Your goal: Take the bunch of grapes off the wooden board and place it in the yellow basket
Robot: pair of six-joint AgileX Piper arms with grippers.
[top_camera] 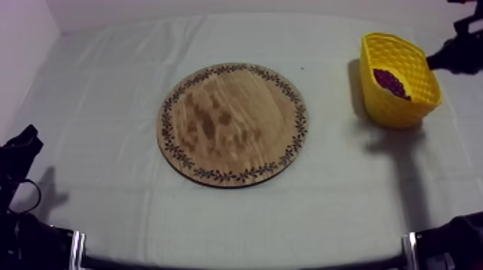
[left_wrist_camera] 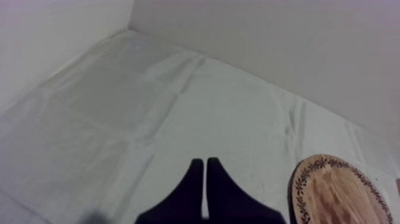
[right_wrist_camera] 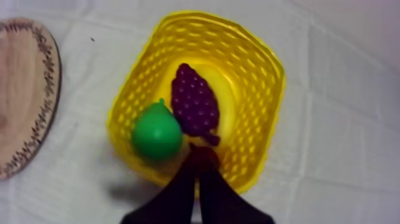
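The bunch of grapes (right_wrist_camera: 194, 101), dark purple, lies inside the yellow basket (right_wrist_camera: 262, 71) beside a green pear (right_wrist_camera: 156, 134). My right gripper (right_wrist_camera: 198, 173) hangs over the basket's near rim, its fingers together with nothing between them. Something dark red (right_wrist_camera: 206, 156) shows at their tips; I cannot tell what it is. In the top view the basket (top_camera: 413, 57) stands at the right with the grapes (top_camera: 391, 82) in it, and my right arm (top_camera: 457, 54) is just to the right of it. The wooden board (top_camera: 233, 123) is bare. My left gripper (left_wrist_camera: 205, 167) is shut, well to the left of the board (left_wrist_camera: 339, 190).
The grey-white cloth (top_camera: 108, 86) covers the table, with wide bare room left of the board. A pale wall (left_wrist_camera: 268, 36) runs along the back edge. My left arm (top_camera: 20, 151) rests at the lower left corner.
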